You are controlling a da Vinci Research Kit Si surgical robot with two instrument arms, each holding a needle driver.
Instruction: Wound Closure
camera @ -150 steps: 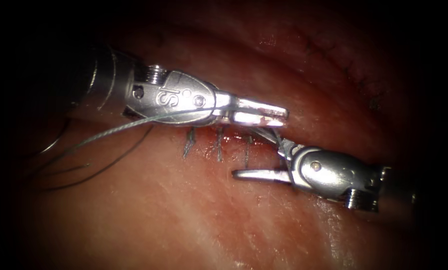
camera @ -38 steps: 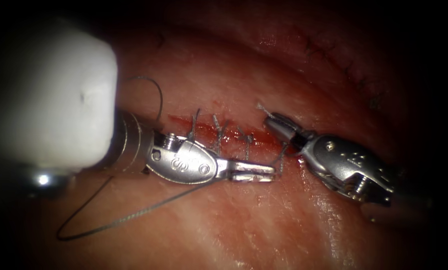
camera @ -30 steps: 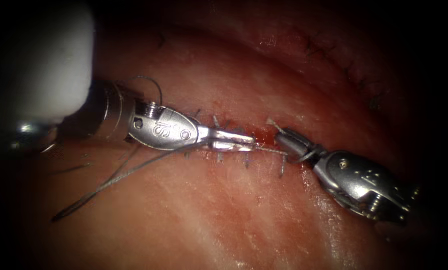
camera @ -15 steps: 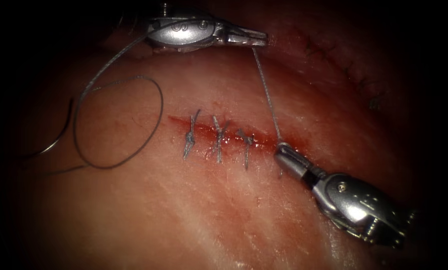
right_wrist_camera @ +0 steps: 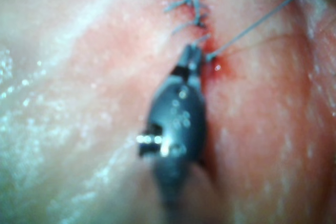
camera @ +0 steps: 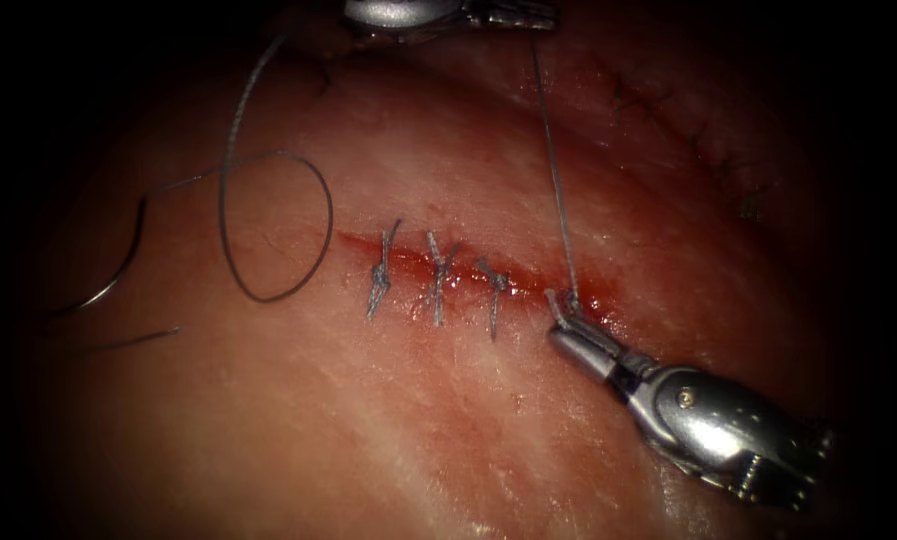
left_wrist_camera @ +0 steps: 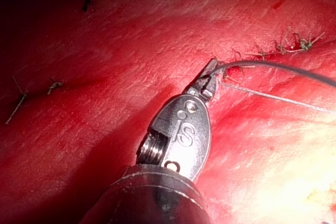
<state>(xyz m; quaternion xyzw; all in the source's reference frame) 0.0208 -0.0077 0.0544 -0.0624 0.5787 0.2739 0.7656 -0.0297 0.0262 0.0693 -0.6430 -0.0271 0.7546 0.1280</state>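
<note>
At cut's right end, R tool clamps short thread tail; L tool, far above, grips thread taut between them. Needle lies free, far left on tissue.

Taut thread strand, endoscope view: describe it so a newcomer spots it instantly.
Start at the cut across the tissue, with three finished stitches on it. At its right end the right tool grips a short thread end. From there one thread runs straight to the left tool; unlike the slack loop at left, it is taut.
</note>
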